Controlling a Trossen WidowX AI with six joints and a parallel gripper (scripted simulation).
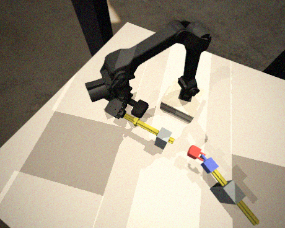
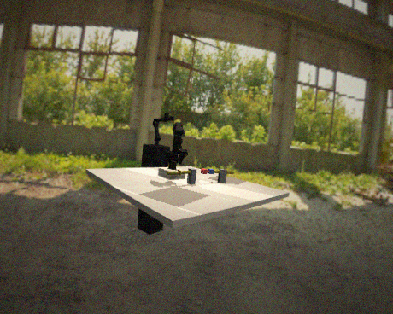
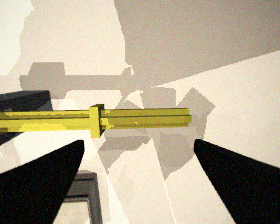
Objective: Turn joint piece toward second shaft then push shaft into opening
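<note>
Two misalignments could spoil the push from here. If the red joint piece (image 1: 194, 152) (image 2: 204, 171) is left slightly off the line of the second shaft (image 1: 149, 127) (image 2: 175, 172) (image 3: 146, 117), its rim could be struck by the shaft tip and the piece knocked round on its hinges; whether its opening is squared up cannot be told from these views. If the shaft is gripped or pressed askew, it could be made to bind in the second block (image 1: 163, 137) (image 2: 191, 176) (image 3: 31, 100).

The gripper (image 1: 127, 109) (image 2: 178, 165) (image 3: 141, 144) is held near the shaft's outer end, its fingers spread wide with nothing between them. A low or skewed closing could let the end be nudged aside or missed. The collar (image 1: 135, 121) (image 3: 95, 121) is seen partway along the shaft and could be caught by a finger.

The joint piece is carried beyond the second block, past a gap from the shaft tip, with the blue hinge part (image 1: 209, 165) (image 2: 211, 171) behind it and the first block (image 1: 230, 192) (image 2: 222, 176) farther back. Beside the shaft, the arm's base plate (image 1: 176, 112) (image 2: 162, 172) (image 3: 93, 190) is set on the worktop (image 1: 68, 173) (image 2: 158, 192) (image 3: 216, 50); room for the wrist could be limited by it.
</note>
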